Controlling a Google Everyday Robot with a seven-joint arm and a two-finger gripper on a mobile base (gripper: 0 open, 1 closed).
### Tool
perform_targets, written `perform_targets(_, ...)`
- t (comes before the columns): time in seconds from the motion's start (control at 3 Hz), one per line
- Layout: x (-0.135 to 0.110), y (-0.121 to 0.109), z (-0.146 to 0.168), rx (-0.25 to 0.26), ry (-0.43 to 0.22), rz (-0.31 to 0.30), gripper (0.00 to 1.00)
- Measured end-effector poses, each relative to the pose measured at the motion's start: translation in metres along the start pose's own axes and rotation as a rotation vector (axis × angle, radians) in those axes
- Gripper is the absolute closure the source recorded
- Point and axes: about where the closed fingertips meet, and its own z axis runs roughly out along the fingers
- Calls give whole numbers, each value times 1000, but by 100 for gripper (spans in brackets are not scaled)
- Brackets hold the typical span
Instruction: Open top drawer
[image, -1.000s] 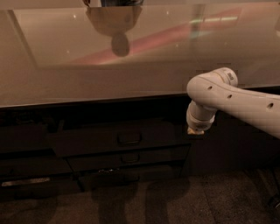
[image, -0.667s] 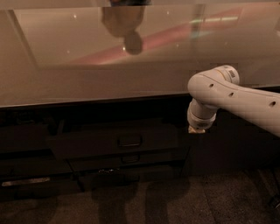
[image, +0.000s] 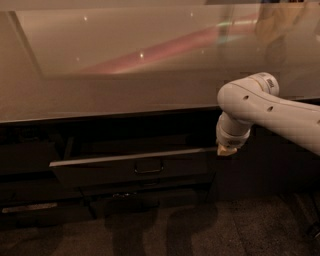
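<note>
While the top drawer (image: 132, 169) sits slightly pulled out under the counter (image: 100, 100), centre-left, the gripper (image: 226, 150) hangs just beside its right end; spread or pressed together, I cannot tell.

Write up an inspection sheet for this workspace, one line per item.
Surface: glossy countertop, carrying only reflections.
Job's things: top drawer appears pulled out partway, its pale top rim showing; nothing is on its centre pull.
Clutter: nothing seen.
Grippers: end effector hangs below the counter edge, at the right end of the drawer's rim; whether it touches the rim cannot be told.
Cables: nothing seen.
Surroundings: a shorter lower drawer beneath looks shut; dark floor; the white arm extends from the right.
</note>
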Motion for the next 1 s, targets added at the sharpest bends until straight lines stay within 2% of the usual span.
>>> perform_targets(0.33,0,0,0,0,0,0,100)
perform_targets(0.67,-1,14,6,23,-1,-5,100)
perform_targets(1.0,-1,13,1,24,-1,-6,100)
